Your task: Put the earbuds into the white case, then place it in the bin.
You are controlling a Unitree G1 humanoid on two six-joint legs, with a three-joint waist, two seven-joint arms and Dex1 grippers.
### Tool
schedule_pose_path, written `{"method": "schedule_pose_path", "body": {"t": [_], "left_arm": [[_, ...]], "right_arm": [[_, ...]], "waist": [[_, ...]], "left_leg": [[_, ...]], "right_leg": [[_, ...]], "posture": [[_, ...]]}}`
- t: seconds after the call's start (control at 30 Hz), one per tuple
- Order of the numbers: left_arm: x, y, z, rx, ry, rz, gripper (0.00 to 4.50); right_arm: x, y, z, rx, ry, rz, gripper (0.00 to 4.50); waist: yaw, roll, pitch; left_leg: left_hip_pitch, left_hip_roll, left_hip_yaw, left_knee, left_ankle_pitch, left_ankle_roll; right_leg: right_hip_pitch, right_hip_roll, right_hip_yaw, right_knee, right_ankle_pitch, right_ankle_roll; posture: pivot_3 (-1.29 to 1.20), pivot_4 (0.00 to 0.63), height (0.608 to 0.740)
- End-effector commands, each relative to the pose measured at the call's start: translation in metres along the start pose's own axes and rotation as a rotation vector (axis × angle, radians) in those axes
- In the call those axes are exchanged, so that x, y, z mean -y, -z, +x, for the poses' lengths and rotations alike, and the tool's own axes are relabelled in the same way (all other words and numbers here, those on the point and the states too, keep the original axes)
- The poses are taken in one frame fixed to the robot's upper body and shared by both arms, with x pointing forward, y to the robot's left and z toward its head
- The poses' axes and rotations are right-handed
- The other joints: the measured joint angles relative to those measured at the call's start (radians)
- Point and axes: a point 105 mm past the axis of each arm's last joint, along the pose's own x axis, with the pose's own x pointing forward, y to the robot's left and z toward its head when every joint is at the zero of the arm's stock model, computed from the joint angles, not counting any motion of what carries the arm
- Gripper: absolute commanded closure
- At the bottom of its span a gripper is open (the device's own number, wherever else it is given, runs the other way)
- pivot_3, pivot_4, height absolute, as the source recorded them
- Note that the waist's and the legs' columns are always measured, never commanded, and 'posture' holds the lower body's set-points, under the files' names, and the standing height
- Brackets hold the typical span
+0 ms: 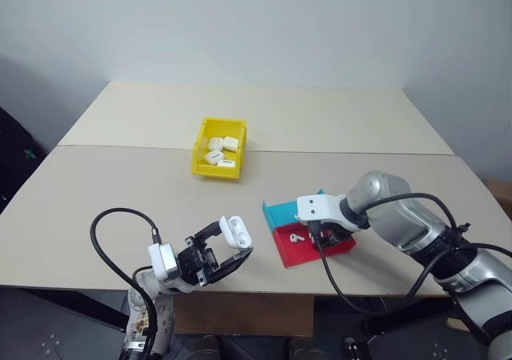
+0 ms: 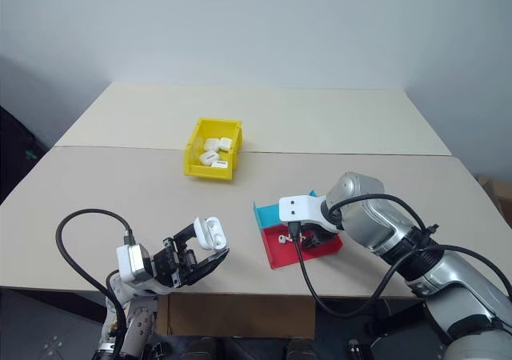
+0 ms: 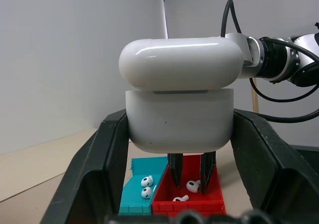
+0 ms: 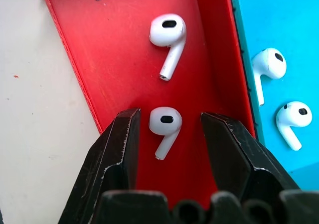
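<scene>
My left gripper [image 1: 229, 246] is shut on the white case [image 1: 235, 232] and holds it above the table's front edge. The case's lid [image 3: 182, 62] is open. My right gripper [image 4: 169, 119] points down into the red tray [image 4: 109, 50] and is open. One of the earbuds [image 4: 165, 125] lies between its fingers, touching neither. A second earbud [image 4: 168, 36] lies further along the same tray. Two more earbuds [image 4: 269, 64] rest in the blue tray [image 4: 279, 15] beside it. The yellow bin [image 1: 216, 170] stands mid-table, behind both arms.
Several white cases [image 1: 218, 150] lie inside the bin. The red tray [image 1: 292, 254] and blue tray [image 1: 282, 214] sit side by side at front right. Black cables [image 1: 108, 252] loop from both wrists. The table is made of two boards with a seam [image 1: 360, 153].
</scene>
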Motion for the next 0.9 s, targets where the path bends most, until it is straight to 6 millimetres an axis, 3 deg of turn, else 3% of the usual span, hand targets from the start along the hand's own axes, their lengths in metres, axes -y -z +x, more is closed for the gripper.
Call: {"method": "schedule_pose_path", "body": {"t": [0.03,0.27,0.4,0.8,0.9], "left_arm": [[0.0008,-0.0068,0.0043,0.015,0.015,0.025,1.74],[0.0016,-0.0068,0.0029,0.004,0.019,0.022,1.74],[0.0011,-0.0067,0.0027,-0.001,0.020,0.021,1.74],[0.0018,-0.0074,0.0025,-0.011,0.024,0.015,1.74],[0.0017,-0.0070,0.0025,-0.013,0.023,0.016,1.74]], "right_arm": [[0.0035,-0.0016,-0.0037,-0.010,0.024,-0.029,2.13],[0.0020,0.0000,-0.0038,-0.013,0.021,-0.033,2.13],[0.0023,0.0014,-0.0025,-0.022,0.027,-0.039,3.01],[0.0000,0.0010,-0.0029,-0.017,0.015,-0.050,3.01],[-0.0025,0.0037,-0.0015,-0.025,0.009,-0.066,3.57]], "waist": [[0.000,0.000,0.000],[0.000,0.000,0.000],[0.000,0.000,0.000],[0.000,0.000,0.000],[0.000,0.000,0.000]], "left_leg": [[0.000,0.000,0.000,0.000,0.000,0.000],[0.000,0.000,0.000,0.000,0.000,0.000],[0.000,0.000,0.000,0.000,0.000,0.000],[0.000,0.000,0.000,0.000,0.000,0.000],[0.000,0.000,0.000,0.000,0.000,0.000]], "right_leg": [[0.000,0.000,0.000,0.000,0.000,0.000],[0.000,0.000,0.000,0.000,0.000,0.000],[0.000,0.000,0.000,0.000,0.000,0.000],[0.000,0.000,0.000,0.000,0.000,0.000],[0.000,0.000,0.000,0.000,0.000,0.000]], "posture": [[0.00,0.150,0.740],[0.00,0.150,0.740],[0.00,0.150,0.740],[0.00,0.150,0.740],[0.00,0.150,0.740]]}}
